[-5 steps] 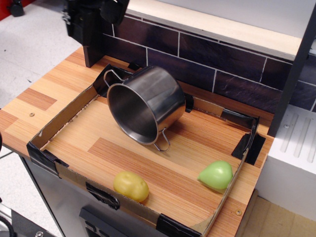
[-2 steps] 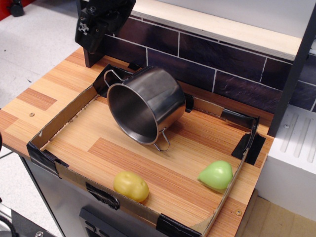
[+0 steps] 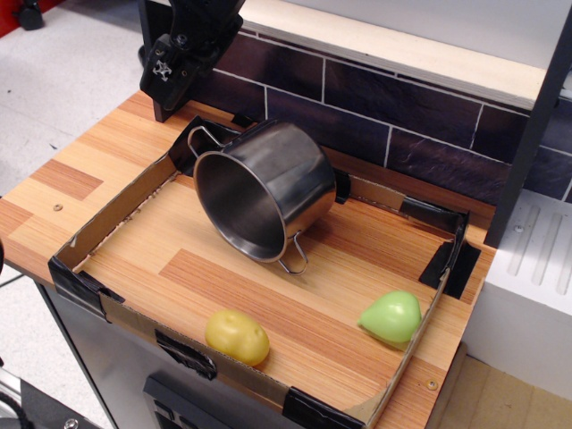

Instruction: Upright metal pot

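The metal pot (image 3: 268, 183) lies on its side in the back half of a shallow cardboard tray (image 3: 89, 234). Its mouth faces the front left. One wire handle (image 3: 204, 137) points up at the back left. The other wire handle (image 3: 294, 256) rests on the wooden floor of the tray. My black gripper (image 3: 168, 73) hangs at the top left, above and behind the tray's back-left corner. It is apart from the pot and holds nothing. Its jaws are too dark to make out.
A yellow toy food (image 3: 237, 337) lies at the tray's front edge and a green toy food (image 3: 391, 316) at the front right. A dark tiled wall (image 3: 393, 112) runs behind the tray. A white appliance (image 3: 536, 268) stands to the right. The tray rims are taped black.
My gripper has come down and to the right from the top left corner, closer to the pot's back-left handle. The pot and toy foods have not moved.
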Controlling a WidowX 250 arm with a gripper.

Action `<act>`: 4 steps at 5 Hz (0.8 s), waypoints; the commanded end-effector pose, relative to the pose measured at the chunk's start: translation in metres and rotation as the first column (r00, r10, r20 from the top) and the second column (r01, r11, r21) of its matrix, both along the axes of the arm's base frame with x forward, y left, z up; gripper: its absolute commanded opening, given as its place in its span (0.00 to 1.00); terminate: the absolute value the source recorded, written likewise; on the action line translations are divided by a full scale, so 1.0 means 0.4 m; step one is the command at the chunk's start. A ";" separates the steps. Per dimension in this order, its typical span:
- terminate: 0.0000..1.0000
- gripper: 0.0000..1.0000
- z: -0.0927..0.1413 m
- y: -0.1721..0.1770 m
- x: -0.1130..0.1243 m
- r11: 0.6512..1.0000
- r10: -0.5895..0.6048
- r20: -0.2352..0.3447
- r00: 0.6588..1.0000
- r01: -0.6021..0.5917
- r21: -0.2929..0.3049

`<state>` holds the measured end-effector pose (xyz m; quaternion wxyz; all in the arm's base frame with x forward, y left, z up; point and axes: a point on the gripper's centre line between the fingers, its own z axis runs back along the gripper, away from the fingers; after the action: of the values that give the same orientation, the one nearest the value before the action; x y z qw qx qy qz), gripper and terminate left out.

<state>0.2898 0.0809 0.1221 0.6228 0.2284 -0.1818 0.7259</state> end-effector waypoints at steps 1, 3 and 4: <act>0.00 1.00 -0.011 0.003 -0.004 1.000 0.011 0.003 1.000 -0.011 0.028; 0.00 1.00 -0.051 -0.008 -0.013 0.999 -0.036 -0.088 0.995 0.033 -0.026; 0.00 1.00 -0.059 -0.011 -0.007 0.999 -0.035 -0.112 0.993 0.031 -0.043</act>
<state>0.2835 0.0725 0.0837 0.6544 0.2705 -0.1183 0.6962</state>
